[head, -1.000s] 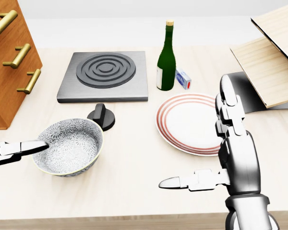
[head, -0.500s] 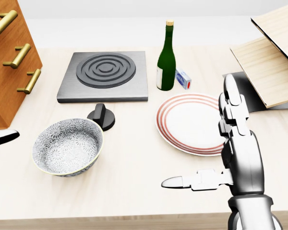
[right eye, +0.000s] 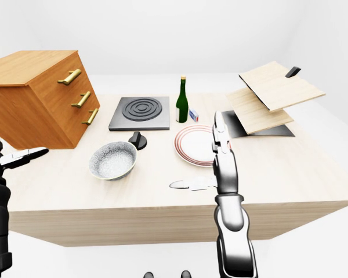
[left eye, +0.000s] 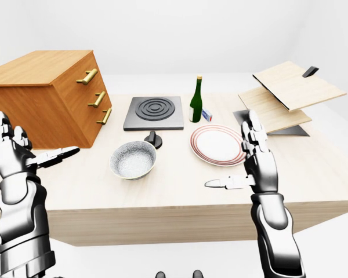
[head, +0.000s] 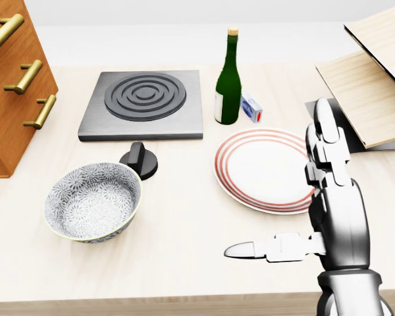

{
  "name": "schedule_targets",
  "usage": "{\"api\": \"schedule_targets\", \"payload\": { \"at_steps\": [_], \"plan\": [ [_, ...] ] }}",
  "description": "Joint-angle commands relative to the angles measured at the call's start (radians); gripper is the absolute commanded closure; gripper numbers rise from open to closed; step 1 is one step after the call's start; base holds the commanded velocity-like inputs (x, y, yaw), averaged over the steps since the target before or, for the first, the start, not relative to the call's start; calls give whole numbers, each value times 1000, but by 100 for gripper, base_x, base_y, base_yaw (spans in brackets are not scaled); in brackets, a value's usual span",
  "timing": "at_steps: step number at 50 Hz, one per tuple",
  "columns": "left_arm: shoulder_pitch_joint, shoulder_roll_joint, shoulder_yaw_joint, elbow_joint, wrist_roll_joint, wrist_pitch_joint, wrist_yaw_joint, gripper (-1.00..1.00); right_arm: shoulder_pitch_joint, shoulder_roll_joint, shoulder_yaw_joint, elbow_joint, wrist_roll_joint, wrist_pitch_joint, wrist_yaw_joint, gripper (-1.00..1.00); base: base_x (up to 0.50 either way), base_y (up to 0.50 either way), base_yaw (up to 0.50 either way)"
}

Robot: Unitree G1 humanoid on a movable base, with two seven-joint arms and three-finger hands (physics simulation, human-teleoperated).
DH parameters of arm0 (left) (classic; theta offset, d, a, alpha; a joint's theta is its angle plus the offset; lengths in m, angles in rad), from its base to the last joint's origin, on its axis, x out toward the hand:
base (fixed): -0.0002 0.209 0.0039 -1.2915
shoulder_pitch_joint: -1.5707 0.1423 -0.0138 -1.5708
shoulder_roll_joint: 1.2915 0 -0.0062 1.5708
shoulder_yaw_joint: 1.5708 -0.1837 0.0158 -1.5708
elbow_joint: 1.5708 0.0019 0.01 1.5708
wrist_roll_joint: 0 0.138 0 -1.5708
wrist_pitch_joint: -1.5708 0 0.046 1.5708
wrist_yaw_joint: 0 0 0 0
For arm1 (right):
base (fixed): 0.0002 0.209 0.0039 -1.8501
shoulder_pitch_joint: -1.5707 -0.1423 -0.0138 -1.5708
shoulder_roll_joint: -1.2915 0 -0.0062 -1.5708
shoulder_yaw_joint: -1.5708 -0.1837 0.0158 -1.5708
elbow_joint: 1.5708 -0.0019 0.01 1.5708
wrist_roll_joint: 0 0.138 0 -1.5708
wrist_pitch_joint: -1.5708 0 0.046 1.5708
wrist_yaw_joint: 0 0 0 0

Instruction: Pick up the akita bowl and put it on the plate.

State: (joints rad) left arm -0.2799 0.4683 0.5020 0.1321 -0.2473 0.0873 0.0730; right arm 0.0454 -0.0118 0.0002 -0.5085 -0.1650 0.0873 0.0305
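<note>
The akita bowl (head: 92,201), grey-white patterned, stands upright on the wooden table at the lower left of the head view. The red-ringed white plate (head: 260,168) lies to its right, apart from it. My right hand (head: 283,191) is open beside the plate's right rim, fingers (head: 326,148) pointing up and thumb stretched left over the table. My left hand (left eye: 37,142) is open at the far left of the left-eye view, well left of the bowl (left eye: 133,160) and holding nothing. It is outside the head view.
A black stove plate (head: 143,99) and its knob (head: 139,160) sit above the bowl. A green bottle (head: 228,79) and a small blue-white box (head: 251,107) stand above the plate. A wooden drawer cabinet (head: 13,79) is at left, stacked boards (head: 375,79) at right.
My left hand has drawn back to the left, away from the bowl's rim and out of the head view. My right hand has drifted slightly right. The bowl has not moved.
</note>
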Motion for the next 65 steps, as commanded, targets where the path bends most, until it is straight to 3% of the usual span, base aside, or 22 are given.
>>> {"api": "schedule_targets", "payload": {
  "at_steps": [1,2,9,10,12,14,20,28,65],
  "plan": [
    [-11,87,56,93,-42,0,13,-100,3,-1,-9,-10,5,0,1,-100,0,0,0],
    [-12,129,106,109,-68,0,20,-100,1,-1,-11,-6,7,0,0,-100,0,0,0],
    [-2,205,143,192,-122,0,29,-100,5,-1,-11,-10,9,0,0,-100,0,0,0],
    [-39,373,326,575,-173,-80,71,-100,-27,34,-46,-6,42,0,-49,-95,0,0,0],
    [-27,423,264,654,-241,-123,106,-100,-28,25,-41,-4,54,0,-65,-96,0,0,0],
    [-20,435,235,664,-281,-132,120,-100,-26,16,-40,-3,56,0,-71,-95,0,0,0],
    [-5,453,190,673,-338,-145,140,-100,-25,6,-37,8,62,0,-77,-96,0,0,0],
    [0,460,172,678,-359,-151,147,-100,-24,4,-33,1,62,0,-80,-96,0,0,0],
    [3,462,168,676,-361,-147,150,-100,-20,5,-34,-13,63,0,-89,-96,0,0,0]
  ]
}}
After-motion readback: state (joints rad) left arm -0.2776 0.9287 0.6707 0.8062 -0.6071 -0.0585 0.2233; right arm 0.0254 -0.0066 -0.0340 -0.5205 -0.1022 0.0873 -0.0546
